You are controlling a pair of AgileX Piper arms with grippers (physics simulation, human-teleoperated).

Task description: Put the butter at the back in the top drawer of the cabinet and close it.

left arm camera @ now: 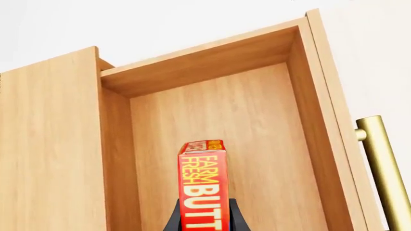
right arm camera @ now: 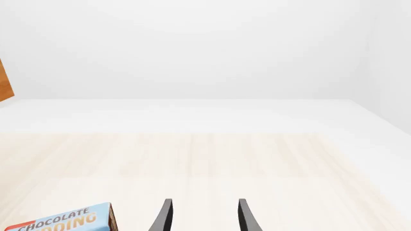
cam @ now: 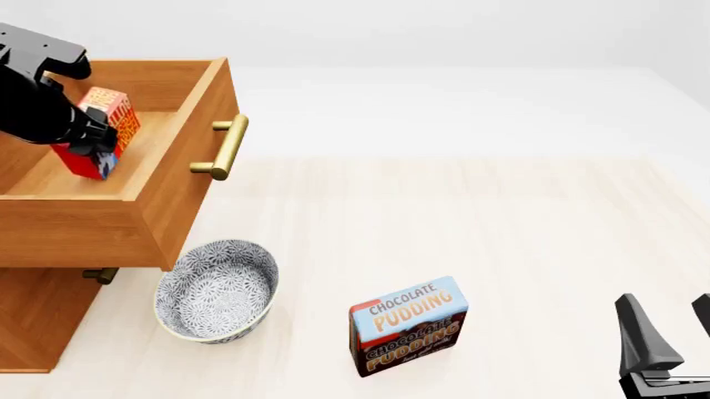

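Left end effector (cam: pixel 95 141) clamped on the butter (cam: pixel 102 131), upper left of frame, hanging inside the open top drawer (cam: pixel 183 179); lower until box meets the drawer floor, then release, retract straight up; right end effector (cam: pixel 666 320) fingers apart, idle, lower right.

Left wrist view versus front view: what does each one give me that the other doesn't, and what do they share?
Only the left wrist view shows the bare floor of the top drawer ahead of the butter.

Only the front view shows the patterned bowl, the chocolate pudding box, the open right pincer and a lower drawer's handle.

Both show the left pincer shut on the butter inside the open top drawer, and its brass handle.
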